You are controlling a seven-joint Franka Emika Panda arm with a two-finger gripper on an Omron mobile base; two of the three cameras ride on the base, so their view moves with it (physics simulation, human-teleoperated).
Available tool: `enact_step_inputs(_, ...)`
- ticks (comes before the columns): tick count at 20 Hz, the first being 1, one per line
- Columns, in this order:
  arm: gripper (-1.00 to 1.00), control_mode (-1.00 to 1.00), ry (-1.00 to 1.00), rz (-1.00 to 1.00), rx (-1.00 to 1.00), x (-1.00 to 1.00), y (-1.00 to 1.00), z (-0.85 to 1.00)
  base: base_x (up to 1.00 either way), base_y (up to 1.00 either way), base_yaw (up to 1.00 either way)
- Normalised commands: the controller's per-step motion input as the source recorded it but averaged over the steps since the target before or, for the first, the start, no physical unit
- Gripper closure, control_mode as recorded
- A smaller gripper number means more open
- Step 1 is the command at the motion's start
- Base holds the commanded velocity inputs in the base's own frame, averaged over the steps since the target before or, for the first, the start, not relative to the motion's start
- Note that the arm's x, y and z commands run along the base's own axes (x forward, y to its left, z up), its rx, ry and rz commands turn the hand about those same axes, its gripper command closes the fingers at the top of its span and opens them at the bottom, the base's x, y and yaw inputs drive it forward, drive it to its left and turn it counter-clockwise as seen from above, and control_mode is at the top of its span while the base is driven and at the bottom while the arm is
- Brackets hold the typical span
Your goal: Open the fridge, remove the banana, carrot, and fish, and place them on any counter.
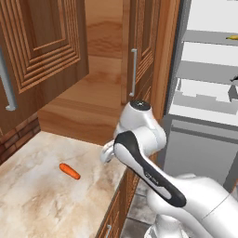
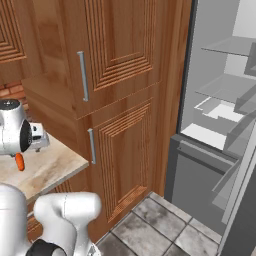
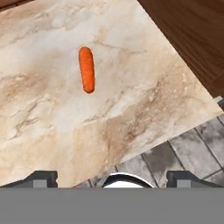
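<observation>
Carrot (image 1: 69, 171) lying flat on the beige marbled counter (image 1: 32, 204), well clear of the edge, alone on the slab, nothing touching it. In the hand view, same carrot (image 3: 86, 69) seen from above, with counter edge and grey floor tiles (image 3: 175, 153) below it. Gripper (image 3: 112, 179) spread wide, finger tips far apart at the bottom of that view, nothing between them, hanging over the counter's edge, apart from the carrot. So: carrot delivered, by the look of it.

Fridge (image 1: 204, 93) standing open to the right, white interior and grey shelves exposed. Banana (image 1: 232, 37) a sliver of yellow on an upper shelf at the frame's edge. Dark shape (image 1: 234, 80) lower down on the right, possibly the fish, too cut off to be sure. Two items probably still to fetch.

Risks from here: swinging toward the fridge past the wooden cabinets (image 2: 120, 100) with elbow bulky and close, so a clip on a door or handle (image 2: 82, 76) possible. Round carrot liable to roll if the counter gets bumped. Banana sitting high and deep, so a poor reach angle could knock it further back or off the shelf.
</observation>
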Motion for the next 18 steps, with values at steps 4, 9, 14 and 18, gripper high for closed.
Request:
enact_step_inputs(4,-1.0,-1.0,0.07,-0.33,-0.22,-0.42,-1.0,0.19,0.0,0.0,0.0)
enact_step_inputs(9,-1.0,-1.0,0.11,-0.49,-0.17,-0.03,-1.0,0.04,0.0,0.0,0.0)
enact_step_inputs(14,-1.0,-1.0,0.19,-0.38,-0.01,0.15,-0.99,-0.02,0.0,0.0,0.0)
enact_step_inputs(18,-1.0,-1.0,0.09,-0.21,0.0,0.32,-0.69,-0.05,0.0,0.0,0.0)
